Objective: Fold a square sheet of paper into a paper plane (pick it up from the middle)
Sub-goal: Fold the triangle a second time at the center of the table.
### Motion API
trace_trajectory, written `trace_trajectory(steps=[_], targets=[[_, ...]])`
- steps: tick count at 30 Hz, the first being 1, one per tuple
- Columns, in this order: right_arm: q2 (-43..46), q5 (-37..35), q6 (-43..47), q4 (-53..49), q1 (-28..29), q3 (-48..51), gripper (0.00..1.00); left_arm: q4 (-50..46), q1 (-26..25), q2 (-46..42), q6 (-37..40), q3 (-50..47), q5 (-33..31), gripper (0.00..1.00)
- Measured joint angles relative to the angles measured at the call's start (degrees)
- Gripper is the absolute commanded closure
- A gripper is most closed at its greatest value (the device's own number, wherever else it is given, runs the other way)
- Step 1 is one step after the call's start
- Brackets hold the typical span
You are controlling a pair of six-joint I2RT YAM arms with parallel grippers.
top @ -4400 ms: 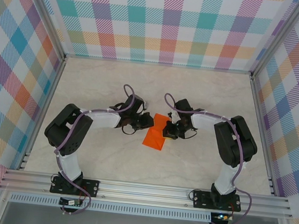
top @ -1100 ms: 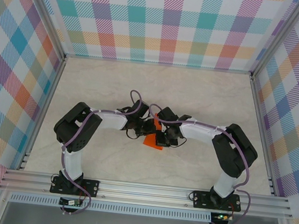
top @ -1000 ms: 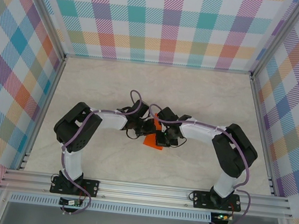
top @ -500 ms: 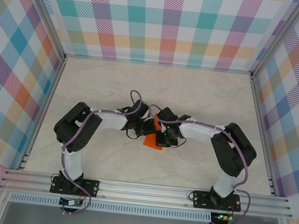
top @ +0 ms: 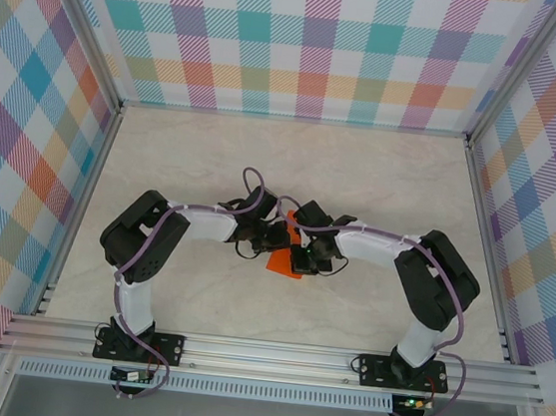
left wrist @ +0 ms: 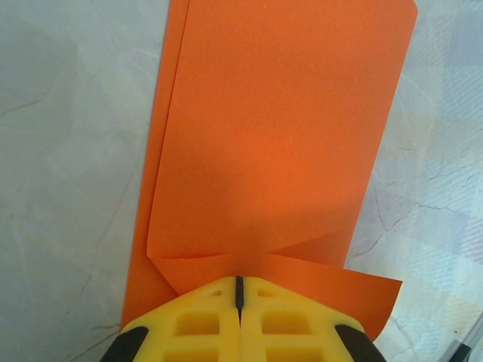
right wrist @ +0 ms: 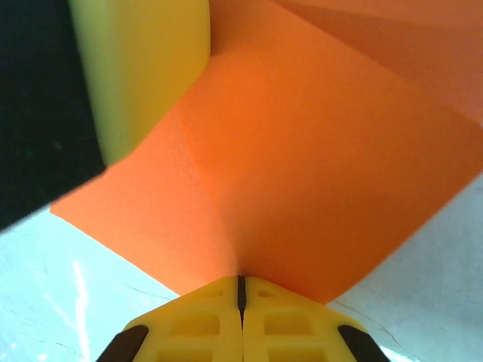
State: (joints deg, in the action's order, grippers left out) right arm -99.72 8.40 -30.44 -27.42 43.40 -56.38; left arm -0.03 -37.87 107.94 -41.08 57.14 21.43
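One fold looks done: the square sheet of paper (left wrist: 272,136) lies doubled into a narrow rectangle near the middle of the table (top: 193,158), slightly toward its near edge. Your left gripper (left wrist: 238,282) and right gripper (right wrist: 241,280) each look pinched shut on its edge. By my reckoning the nose folds, wings and centre ridge are all left to do.

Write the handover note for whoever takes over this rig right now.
Left gripper: shut, tips resting on one end of the sheet.
Right gripper: shut, apparently pinching a raised crease in the paper.
Square sheet of paper: mid-table between the two grippers, doubled lengthwise, with small creases at the left gripper's end.
Done: the first lengthwise fold.
To do: nose corners and wings; no plane shape yet.
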Motion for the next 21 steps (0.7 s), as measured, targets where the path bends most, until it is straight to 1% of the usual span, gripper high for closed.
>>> trace_trajectory(steps=[14, 21], targets=[[2.32, 0.39, -0.24, 1.70, -0.04, 3.32, 0.95, 0.00, 0.00, -0.02, 0.00, 0.00, -0.04, 0.99], [2.49, 0.39, -0.44, 1.84, -0.04, 3.41, 0.95, 0.00, 0.00, -0.02, 0.00, 0.00, -0.02, 0.99]])
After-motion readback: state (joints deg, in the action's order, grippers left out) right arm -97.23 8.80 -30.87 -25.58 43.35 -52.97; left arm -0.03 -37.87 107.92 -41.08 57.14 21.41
